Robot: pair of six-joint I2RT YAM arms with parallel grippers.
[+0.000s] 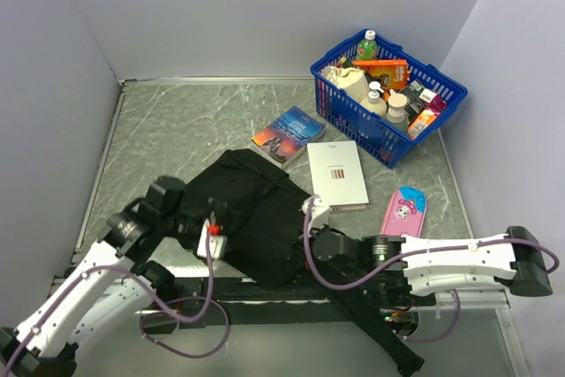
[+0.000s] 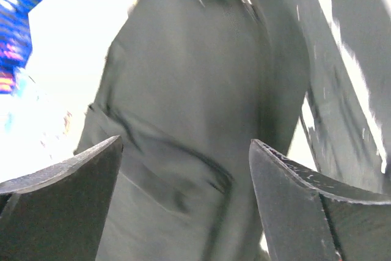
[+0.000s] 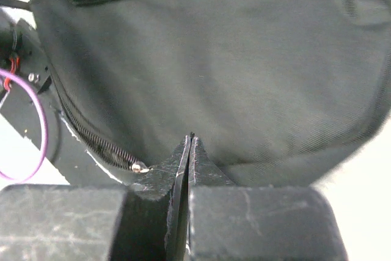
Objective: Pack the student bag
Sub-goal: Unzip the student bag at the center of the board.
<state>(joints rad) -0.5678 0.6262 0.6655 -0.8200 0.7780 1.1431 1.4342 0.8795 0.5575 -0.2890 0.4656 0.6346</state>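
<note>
Top external view has the black backpack [image 1: 252,209] lying flat on the grey table [image 1: 177,121], in the middle and close in front of both arms. Its long axis runs on a slant from far left to near right, and its straps [image 1: 380,333] trail off toward the near right corner. Which end is the top I cannot make out from here.

A blue book [image 1: 287,134], a white book [image 1: 337,174] and a pink pencil case [image 1: 404,211] lie just beyond and beside it. The blue basket [image 1: 388,99] of odds and ends sits in the far right corner. They look to me like things laid out within reach, waiting to go in.

The left gripper [image 2: 184,145] has its jaws spread wide with nothing between them, hanging right over the dark cloth. I would guess it is there to steady or lift the fabric. The right gripper [image 3: 190,142] has its jaws pressed tight together at the bag's edge, just beside the zipper slider [image 3: 139,165]. Whether it pinches a thin pull cord there, I cannot tell. That spot suggests the bag has to be unzipped before anything is packed.
</note>
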